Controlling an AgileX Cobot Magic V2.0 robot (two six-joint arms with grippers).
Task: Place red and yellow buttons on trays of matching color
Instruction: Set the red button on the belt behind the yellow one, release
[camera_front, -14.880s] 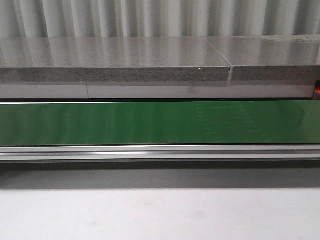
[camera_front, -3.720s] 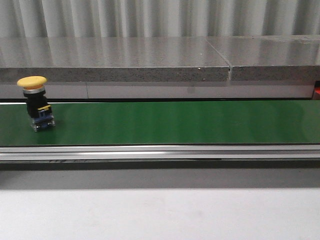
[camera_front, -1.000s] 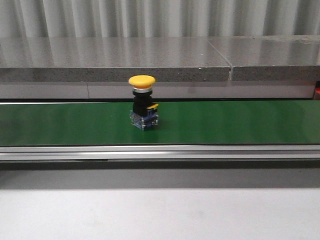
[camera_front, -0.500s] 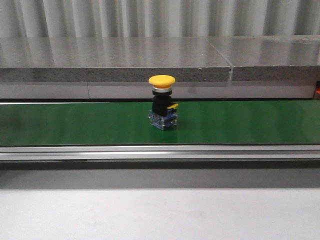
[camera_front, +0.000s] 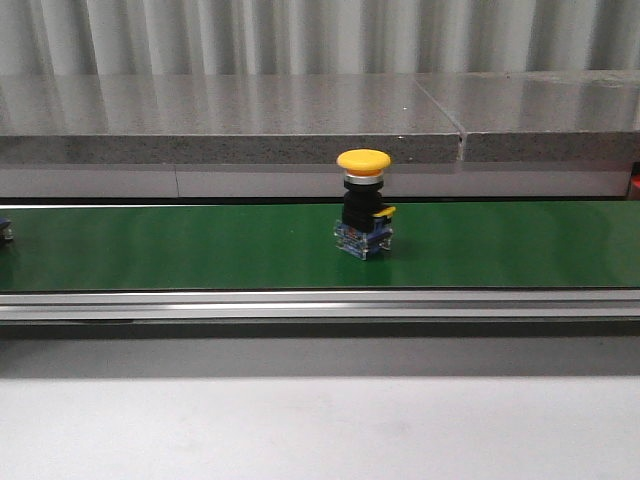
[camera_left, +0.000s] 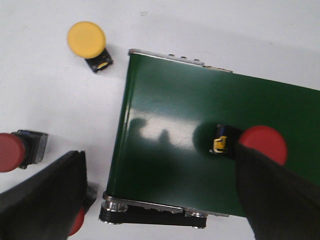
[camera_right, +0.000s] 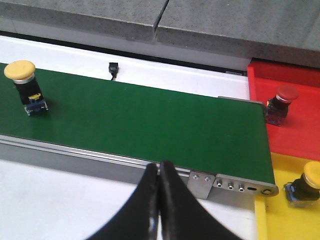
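A yellow button stands upright on the green belt, right of its middle; the right wrist view shows the yellow button far along the belt from the trays. My right gripper is shut and empty, on the near side of the belt's rail. The red tray holds a red button and the yellow tray a yellow button. My left gripper is open over the belt's other end, where a red button sits partly behind one finger.
On the white table beside the belt's left end lie a loose yellow button and a red button. A grey stone ledge runs behind the belt. A metal rail borders its near side.
The yellow button has ridden the belt to the right, from the far left to right of centre. A small part of another button now shows at the belt's left edge.
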